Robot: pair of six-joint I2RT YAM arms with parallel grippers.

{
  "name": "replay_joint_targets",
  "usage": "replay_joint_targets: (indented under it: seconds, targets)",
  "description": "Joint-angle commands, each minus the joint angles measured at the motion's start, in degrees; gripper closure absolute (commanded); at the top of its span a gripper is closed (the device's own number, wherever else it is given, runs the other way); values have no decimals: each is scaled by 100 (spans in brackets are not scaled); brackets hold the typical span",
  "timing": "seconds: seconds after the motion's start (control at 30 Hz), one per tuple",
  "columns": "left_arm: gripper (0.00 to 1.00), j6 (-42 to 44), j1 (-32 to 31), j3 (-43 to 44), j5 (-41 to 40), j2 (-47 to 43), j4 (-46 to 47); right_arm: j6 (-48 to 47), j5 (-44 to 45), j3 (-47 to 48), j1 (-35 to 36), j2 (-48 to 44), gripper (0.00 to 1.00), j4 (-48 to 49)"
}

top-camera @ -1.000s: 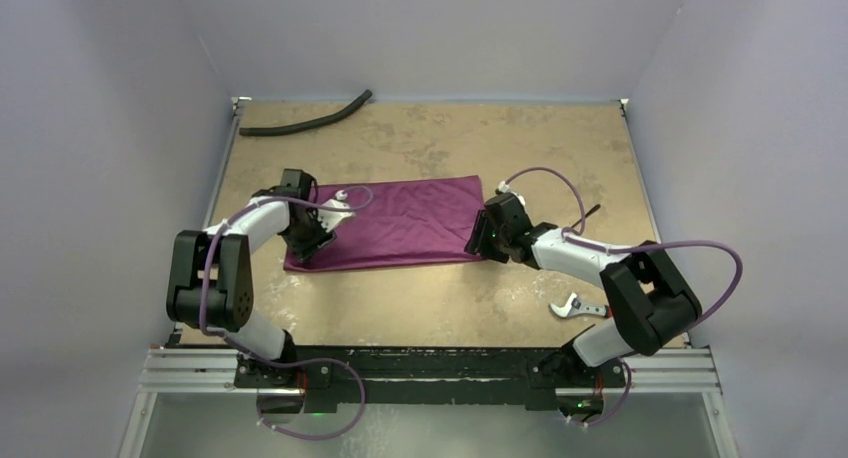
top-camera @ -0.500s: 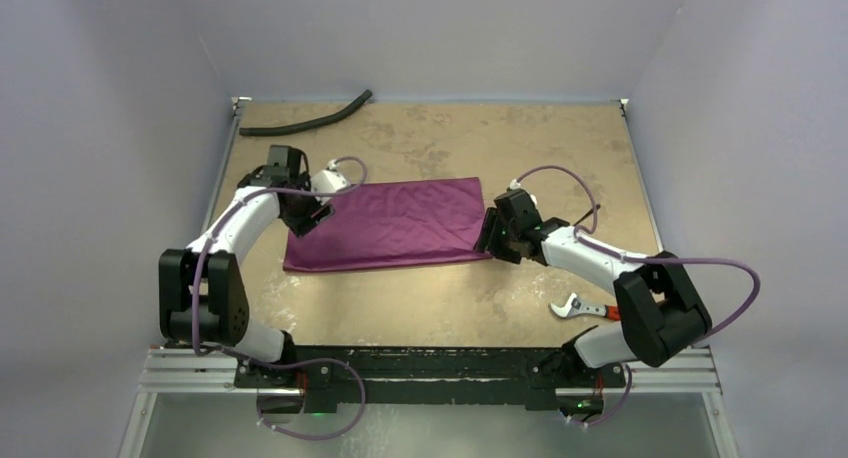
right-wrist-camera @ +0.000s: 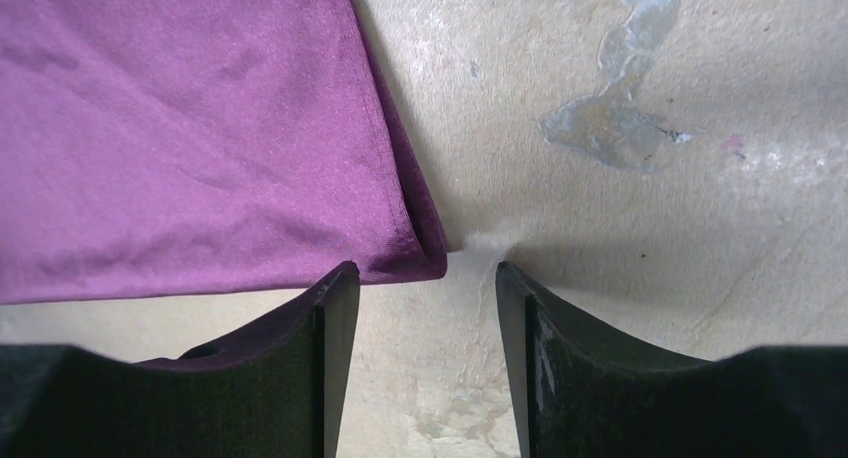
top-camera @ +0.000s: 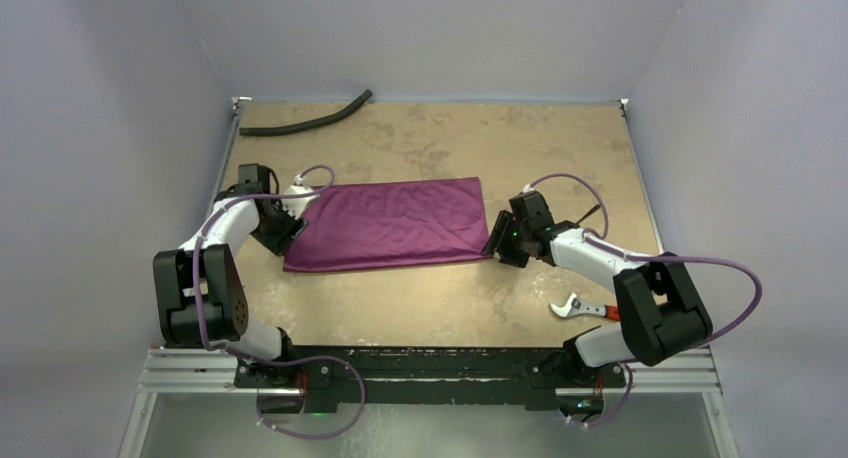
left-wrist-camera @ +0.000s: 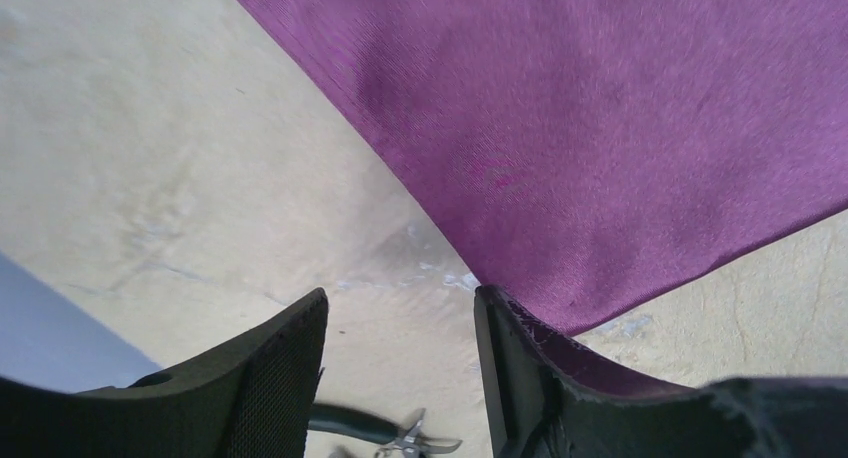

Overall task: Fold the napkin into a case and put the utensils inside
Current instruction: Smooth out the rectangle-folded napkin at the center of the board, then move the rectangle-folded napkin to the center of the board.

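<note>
The left jaws stand apart with nothing between them; the gap shows bare surface (left-wrist-camera: pixel 200 178) and a dark-handled tool lying beyond. One finger (left-wrist-camera: pixel 510 378) overlaps the edge of the napkin (left-wrist-camera: pixel 600 128) close to a corner, but whether it touches the cloth cannot be told. The right jaws are also spread and empty. Their gap sits over the napkin's near right corner, and neither finger pinches the cloth.

From above, the napkin is a flat, plum-purple rectangle, wider than it is deep, in the middle of the surface. Its left end is slanted and its near long edge is straight. The left jaws are at that left end and the right jaws at the near right corner, so the 2 bracket the cloth.

A thin dark stick (top-camera: pixel 592 212) lies just past the right jaws, too small to identify. A red-handled wrench (top-camera: pixel 580 306) rests well to the right of the napkin, toward the near edge. A long black hose (top-camera: pixel 305 118) lies along the far left corner, well apart from everything else.
</note>
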Motion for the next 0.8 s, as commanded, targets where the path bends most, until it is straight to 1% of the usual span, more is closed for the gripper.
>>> replay_joint_targets:
  seconds: [0.0, 0.07, 0.23, 0.37, 0.5, 0.6, 0.63, 0.67, 0.77]
  targets:
    - [47, -12, 148, -327, 117, 87, 303, 150, -555, -301, -189, 127, 46, 357]
    - [49, 27, 170, -443, 73, 163, 439, 207, -734, -388, -204, 142, 48, 458]
    - [51, 97, 170, -667, -5, 298, 743, 314, -1102, -538, -204, 296, 49, 593]
    - [52, 175, 170, -819, -3, 293, 863, 467, -1035, -649, -231, 265, 48, 606]
    - [52, 268, 171, -946, -35, 262, 920, 705, -941, -764, -341, 205, 50, 881]
    - [53, 321, 170, -1045, -49, 210, 970, 805, -776, -734, -364, 232, 55, 903]
    - [53, 332, 174, -1062, -45, 206, 984, 859, -731, -730, -377, 223, 59, 1035]
    - [53, 339, 173, -1073, -53, 223, 989, 903, -693, -742, -393, 194, 63, 1106]
    - [54, 323, 170, -1065, 3, 247, 1012, 932, -546, -665, -513, 114, 79, 1194]
